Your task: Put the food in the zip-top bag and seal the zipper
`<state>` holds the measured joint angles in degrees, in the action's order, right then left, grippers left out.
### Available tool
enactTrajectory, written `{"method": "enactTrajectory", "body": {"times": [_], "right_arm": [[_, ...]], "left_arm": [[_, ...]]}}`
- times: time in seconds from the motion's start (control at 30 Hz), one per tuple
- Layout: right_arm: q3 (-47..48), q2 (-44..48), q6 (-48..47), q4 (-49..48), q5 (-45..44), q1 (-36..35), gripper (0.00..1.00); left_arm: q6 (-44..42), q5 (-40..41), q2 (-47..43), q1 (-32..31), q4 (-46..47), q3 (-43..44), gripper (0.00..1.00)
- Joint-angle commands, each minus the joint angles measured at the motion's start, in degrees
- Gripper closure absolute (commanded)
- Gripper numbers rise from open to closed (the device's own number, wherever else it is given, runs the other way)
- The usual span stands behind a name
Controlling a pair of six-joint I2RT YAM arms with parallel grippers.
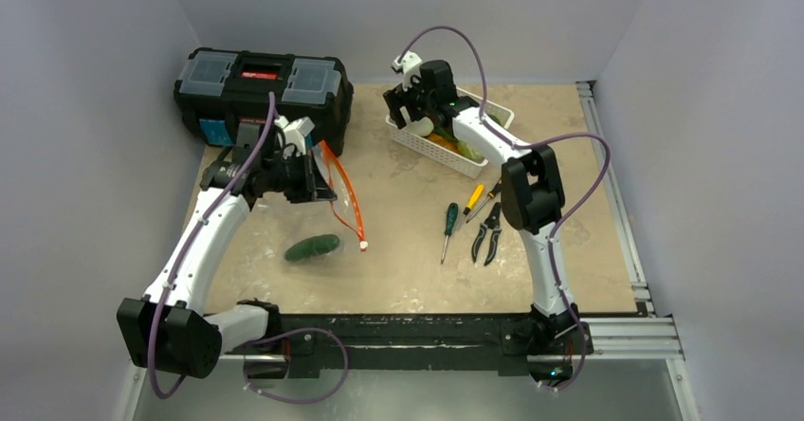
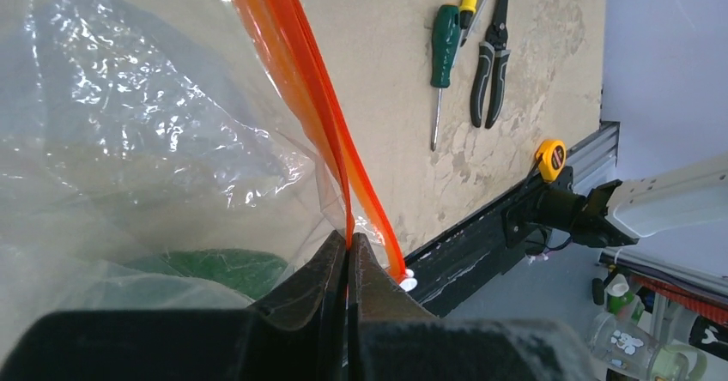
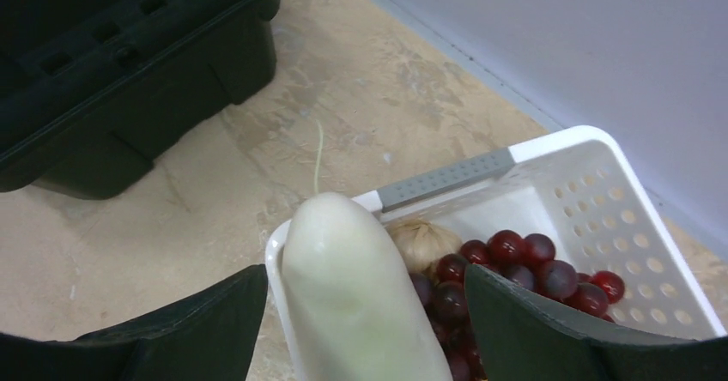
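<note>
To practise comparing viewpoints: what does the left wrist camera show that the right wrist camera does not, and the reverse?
Left wrist only: the shut left gripper pinching the orange-red zipper strip of the crinkly clear plastic bag, plus a green-handled screwdriver and black pliers.
Right wrist only: the open right gripper flanking a white oblong vegetable, with a white slotted basket of dark red grapes and a black toolbox beyond.
Both: the mottled beige tabletop.

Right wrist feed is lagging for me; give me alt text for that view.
A white oblong vegetable sits between the open fingers of the right pincer, at a corner of a white slotted basket. The basket holds dark red grapes and what looks like garlic; a black toolbox stands beyond.
</note>
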<state>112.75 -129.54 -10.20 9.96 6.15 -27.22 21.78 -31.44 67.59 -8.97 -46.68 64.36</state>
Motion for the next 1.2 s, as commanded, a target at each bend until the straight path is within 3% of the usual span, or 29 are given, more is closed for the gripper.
{"method": "enactTrajectory", "body": {"times": [0.0, 0.4, 0.47, 0.63, 0.8, 1.03, 1.17], "right_arm": [[2.2, -0.32, -2.11, 1.65, 6.27, 1.05, 0.18], [4.01, -3.92, -2.99, 3.24, 7.73, 1.65, 0.32], [4.83, -4.2, -2.94, 3.87, 7.54, 1.65, 0.42], [3.32, -0.56, -1.61, 2.59, 5.58, 1.65, 0.8], [0.33, 5.63, -0.99, -0.48, 2.14, 1.66, 1.0], [-4.19, 15.19, 6.03, -7.51, -2.48, 1.66, 1.0], [-13.37, 23.85, 17.8, -17.56, 4.04, 1.58, 1.0]], "left_arm": [[-1.8, -0.24, -1.28, 0.27, 1.59, -2.04, 1.0], [-2.64, 1.03, -2.25, -1.01, 1.7, -3.36, 1.0], [-2.62, 1.12, -2.36, -1.03, 1.8, -3.45, 1.0], [-2.55, 0.33, -2.45, -1.05, 2.37, -3.71, 1.0], [-2.45, -0.25, -3.13, -1.06, 3.09, -4.04, 1.0], [-2.21, -2.94, -3.87, -1.09, 4.61, -4.72, 1.0], [-1.43, -4.44, -4.02, -1.06, 5.08, -4.79, 1.0]]}}
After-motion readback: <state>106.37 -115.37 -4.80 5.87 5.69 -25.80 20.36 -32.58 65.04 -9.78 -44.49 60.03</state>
